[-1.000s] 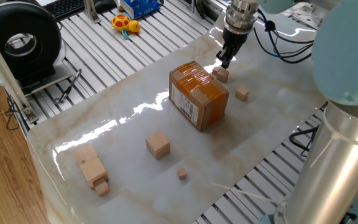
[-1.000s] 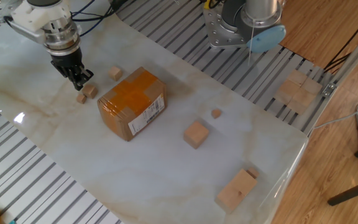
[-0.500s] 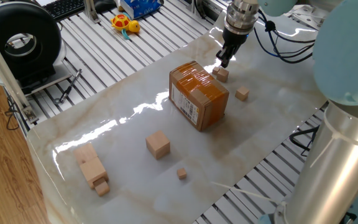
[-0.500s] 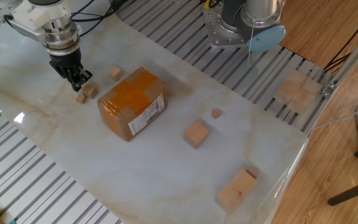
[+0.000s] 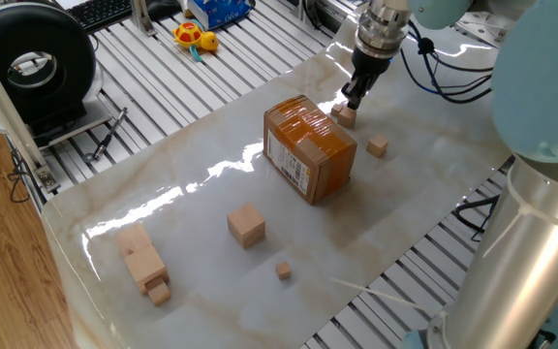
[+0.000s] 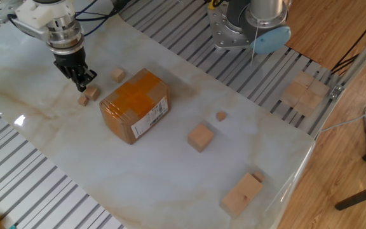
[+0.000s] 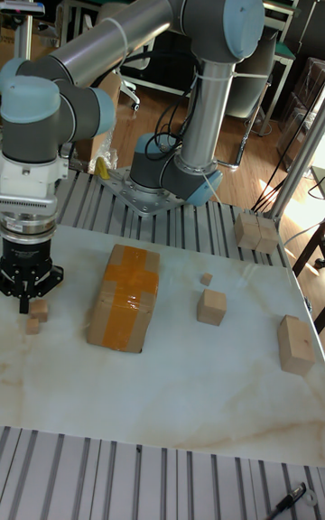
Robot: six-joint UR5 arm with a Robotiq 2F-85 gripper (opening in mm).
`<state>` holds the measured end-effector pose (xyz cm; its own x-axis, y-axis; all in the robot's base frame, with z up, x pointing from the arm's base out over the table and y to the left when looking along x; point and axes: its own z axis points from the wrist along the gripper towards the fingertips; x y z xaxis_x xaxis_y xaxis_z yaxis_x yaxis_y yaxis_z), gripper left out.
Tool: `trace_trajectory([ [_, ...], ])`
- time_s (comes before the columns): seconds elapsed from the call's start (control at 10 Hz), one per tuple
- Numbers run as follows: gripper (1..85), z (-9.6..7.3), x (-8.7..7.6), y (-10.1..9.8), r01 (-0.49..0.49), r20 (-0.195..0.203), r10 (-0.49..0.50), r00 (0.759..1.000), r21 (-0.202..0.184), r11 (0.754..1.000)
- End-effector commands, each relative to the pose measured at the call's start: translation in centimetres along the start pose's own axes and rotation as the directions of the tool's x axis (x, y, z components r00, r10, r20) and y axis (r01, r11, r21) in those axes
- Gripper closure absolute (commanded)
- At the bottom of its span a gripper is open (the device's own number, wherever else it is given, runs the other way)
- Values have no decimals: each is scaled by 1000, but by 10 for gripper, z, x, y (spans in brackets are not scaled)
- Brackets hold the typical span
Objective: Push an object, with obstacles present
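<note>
The object, a small light-wood cube [image 5: 345, 116] [image 6: 92, 93] [image 7: 39, 308], lies just off the far corner of the cardboard box [image 5: 308, 147] [image 6: 135, 105] [image 7: 125, 296]. My gripper [image 5: 351, 99] [image 6: 81, 83] [image 7: 32, 297] hangs right beside the cube, low over the marble, with its fingers together and nothing held. An even smaller wood piece [image 6: 82, 100] [image 7: 32, 326] rests against the cube's other side. A near-identical small cube [image 5: 378, 146] [image 6: 118, 75] sits on the other side of the box's corner.
A larger wooden cube [image 5: 246, 225] [image 6: 200, 137] [image 7: 211, 306] and a tiny cube [image 5: 283, 270] [image 6: 221, 116] [image 7: 207, 279] lie past the box. Stacked wood blocks [image 5: 143, 262] [image 6: 241, 194] [image 7: 295, 344] stand near the table's end farthest from my gripper. Slatted metal surrounds the marble slab.
My gripper has shifted a little sideways, staying close to the small cube. The cube and the other blocks have not visibly moved.
</note>
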<state>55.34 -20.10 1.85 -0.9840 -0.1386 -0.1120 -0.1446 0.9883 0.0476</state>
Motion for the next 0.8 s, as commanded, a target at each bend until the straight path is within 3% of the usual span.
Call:
trace_trajectory([
  [0.0, 843, 2, 1, 11, -36, 6, 37, 999, -41, 998],
  [0.5, 843, 4, -3, 33, -72, -4, 72, 997, -60, 996],
  [0.7, 843, 0, -6, 47, -107, -17, 106, 994, -87, 991],
])
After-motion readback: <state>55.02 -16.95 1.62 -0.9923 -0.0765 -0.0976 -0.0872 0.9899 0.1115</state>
